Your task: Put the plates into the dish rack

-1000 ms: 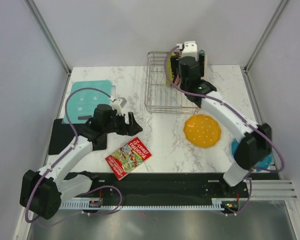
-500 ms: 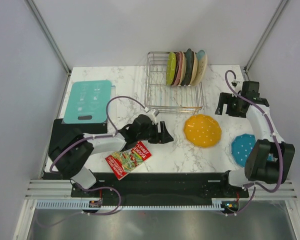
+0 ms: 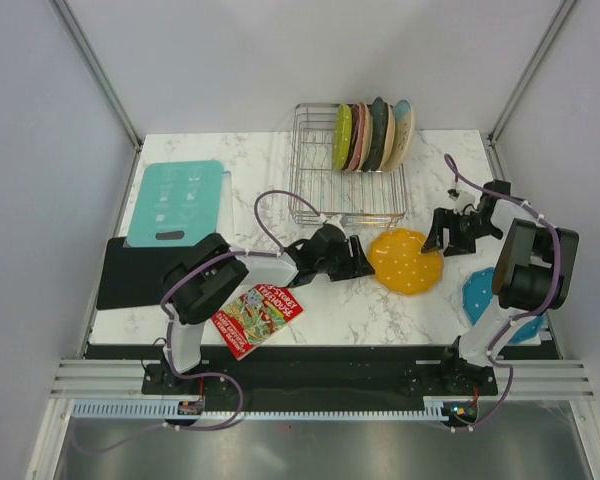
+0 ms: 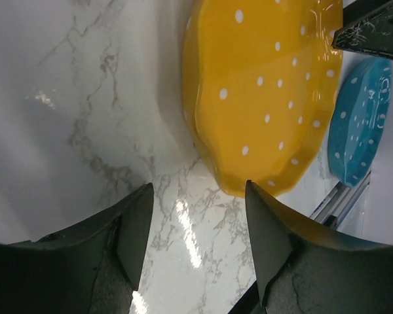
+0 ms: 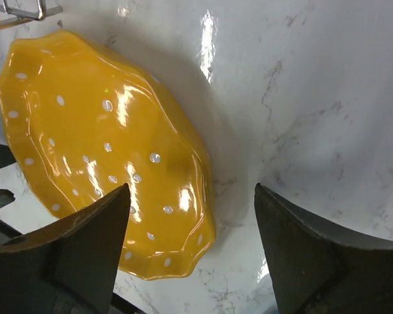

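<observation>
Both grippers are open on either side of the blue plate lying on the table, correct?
Not quite. The plate lying between the open left gripper and right gripper is the orange plate, as the top external view shows. The blue plate lies farther right, beside the right arm.

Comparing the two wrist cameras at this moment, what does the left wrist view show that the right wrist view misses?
Only the left wrist view: the blue plate, past the orange one. Only the right wrist view: a corner of the dish rack. Both: the orange plate lying flat on the marble table, with the left pincer and right pincer open and empty.
</observation>
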